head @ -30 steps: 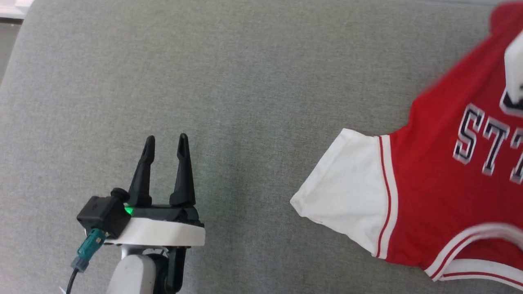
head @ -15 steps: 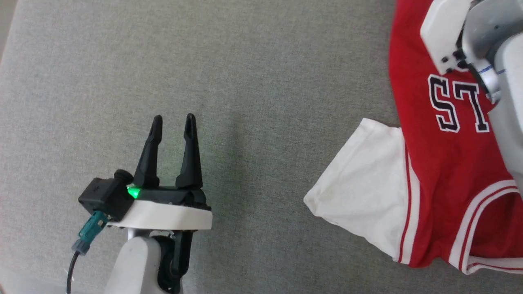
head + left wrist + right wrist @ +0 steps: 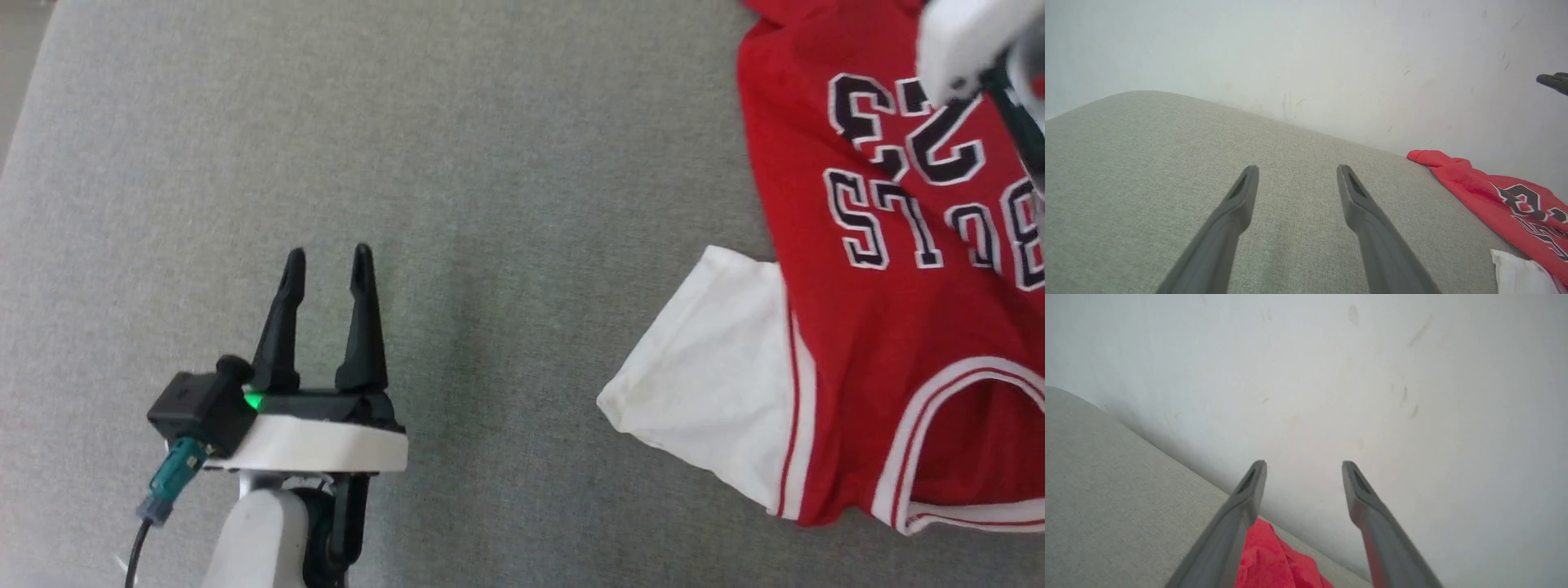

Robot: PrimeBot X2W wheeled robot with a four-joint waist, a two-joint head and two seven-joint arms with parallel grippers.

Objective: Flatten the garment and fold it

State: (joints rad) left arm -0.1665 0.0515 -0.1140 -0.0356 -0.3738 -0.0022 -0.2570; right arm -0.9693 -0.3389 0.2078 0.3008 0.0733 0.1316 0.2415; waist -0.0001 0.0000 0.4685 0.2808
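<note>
The garment (image 3: 898, 327) is a red shirt with black, white-outlined "BULLS 23" lettering that reads upside down. It lies at the right of the grey fabric surface (image 3: 506, 204). Its white sleeve (image 3: 710, 384) spreads out to the left, and the striped neckline is near the bottom right. My left gripper (image 3: 326, 253) is open and empty, resting well to the left of the sleeve. In the left wrist view the garment (image 3: 1494, 196) lies to the right of that gripper (image 3: 1297, 169). My right gripper (image 3: 1304, 463) is open and empty above the garment's far red edge (image 3: 1274, 555).
The grey surface's left edge (image 3: 24, 122) runs along the far left, with floor beyond it. A white wall (image 3: 1331, 61) rises right behind the surface's far edge. My right arm's white wrist (image 3: 971, 41) hangs blurred over the shirt's top right. A dark fingertip (image 3: 1553, 79) of that arm shows against the wall.
The head camera has shifted. My right wrist has drawn toward the upper right corner, uncovering the "23" and more of "BULLS". The left gripper stays open in the same pose.
</note>
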